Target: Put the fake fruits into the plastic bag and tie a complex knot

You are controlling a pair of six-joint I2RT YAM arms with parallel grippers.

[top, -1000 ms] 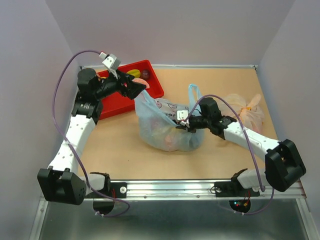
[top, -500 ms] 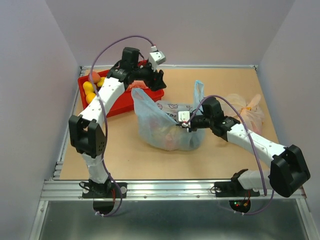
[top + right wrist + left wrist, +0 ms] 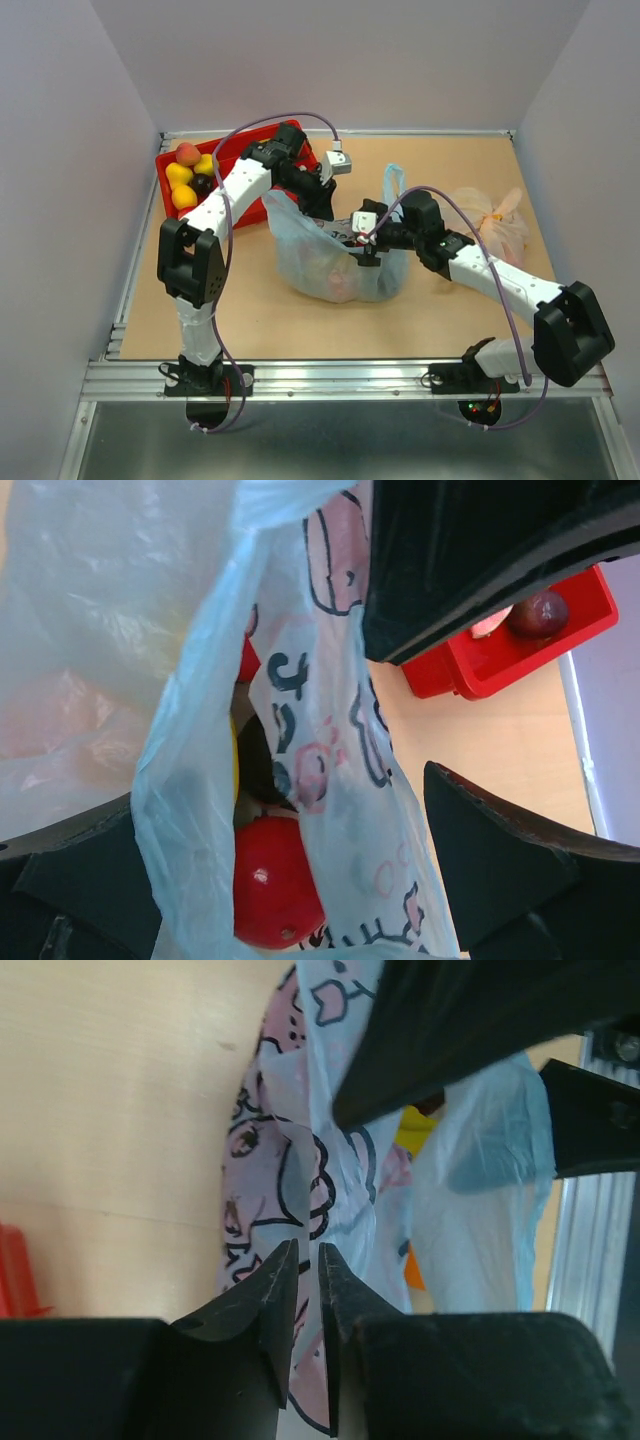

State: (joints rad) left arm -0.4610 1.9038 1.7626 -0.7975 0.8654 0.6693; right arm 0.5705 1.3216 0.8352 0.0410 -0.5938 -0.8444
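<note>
Pinching plastic bag (image 3: 300, 262) at far rim, left gripper (image 3: 308, 1252) is facing right gripper (image 3: 280, 810), spread astride right rim.

The left arm has swung away from the near left corner and folded in across the tray (image 3: 166, 165). The left end effector (image 3: 308, 1250) now sits at the bag's (image 3: 330, 265) rear rim, its jaws drawn from wide to a slit, seemingly pinching a fold of film. The fruits (image 3: 187, 175) at the tray's left end have come into view. The right end effector (image 3: 280, 860), clamped on the bag's rim before, now gapes wide.
</note>
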